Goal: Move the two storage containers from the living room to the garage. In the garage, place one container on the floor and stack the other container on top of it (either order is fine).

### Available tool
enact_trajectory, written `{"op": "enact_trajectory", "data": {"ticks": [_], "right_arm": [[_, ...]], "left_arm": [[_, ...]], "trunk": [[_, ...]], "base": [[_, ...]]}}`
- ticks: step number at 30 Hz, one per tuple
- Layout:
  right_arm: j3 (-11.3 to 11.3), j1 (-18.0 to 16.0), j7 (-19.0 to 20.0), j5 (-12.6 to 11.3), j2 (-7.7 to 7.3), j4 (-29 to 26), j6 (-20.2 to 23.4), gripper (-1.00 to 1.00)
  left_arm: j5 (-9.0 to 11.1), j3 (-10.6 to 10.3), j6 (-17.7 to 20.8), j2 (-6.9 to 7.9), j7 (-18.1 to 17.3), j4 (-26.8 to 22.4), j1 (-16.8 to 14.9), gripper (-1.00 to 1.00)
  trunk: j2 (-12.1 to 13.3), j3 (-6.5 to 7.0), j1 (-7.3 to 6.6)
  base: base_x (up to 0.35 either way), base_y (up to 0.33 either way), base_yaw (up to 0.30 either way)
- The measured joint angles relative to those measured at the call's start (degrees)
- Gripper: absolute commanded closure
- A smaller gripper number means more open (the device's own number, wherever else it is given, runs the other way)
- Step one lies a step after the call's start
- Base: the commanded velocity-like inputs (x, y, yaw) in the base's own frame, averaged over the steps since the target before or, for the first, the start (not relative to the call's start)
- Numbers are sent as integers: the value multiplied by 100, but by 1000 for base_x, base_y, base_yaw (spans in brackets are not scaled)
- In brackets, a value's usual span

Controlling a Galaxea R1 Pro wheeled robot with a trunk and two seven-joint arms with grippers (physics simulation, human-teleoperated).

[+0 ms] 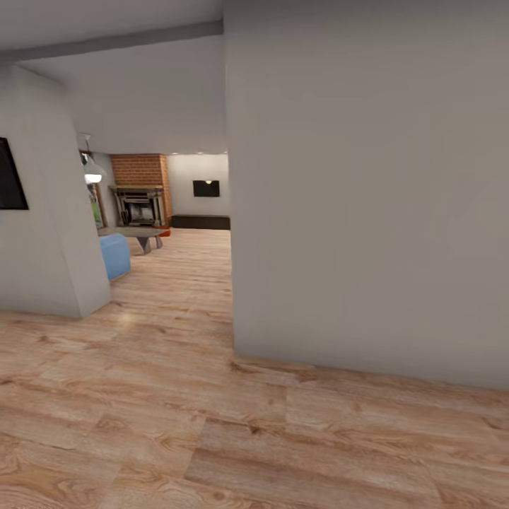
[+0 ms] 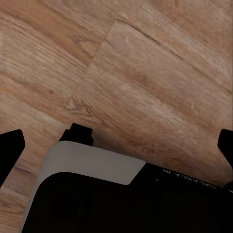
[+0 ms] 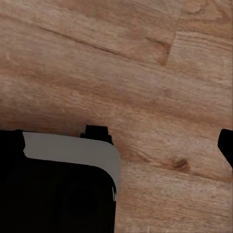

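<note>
Presently the approach to the living room is judged underway. Wood floor fills the lower frame; a white wall blocks the right. Left-centre, fireplace and sofa are seen; a red edge by the table may be a container. Both wrist cameras are pointed down at planks; gripper spread cannot be told.

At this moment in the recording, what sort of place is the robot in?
Most likely a home hallway opening onto a living room. Ahead, past a plain white wall, stand a red-brick fireplace, a pale blue sofa end and a low glass-topped table, all on light wood plank floor.
</note>
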Motion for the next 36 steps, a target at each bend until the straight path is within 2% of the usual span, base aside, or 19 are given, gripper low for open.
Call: {"op": "enact_trajectory", "data": {"ticks": [27, 36], "right_arm": [[40, 0, -4, 45, 17, -1, -11, -100], [4, 1, -25, 22, -4, -1, -69, -100]], "left_arm": [[9, 0, -2, 0, 0, 0, 0, -100], [8, 0, -2, -1, 1, 2, 0, -100]], "trunk": [[0, 0, 0], [0, 0, 0]], "base": [[323, 0, 297], [323, 0, 40]]}}
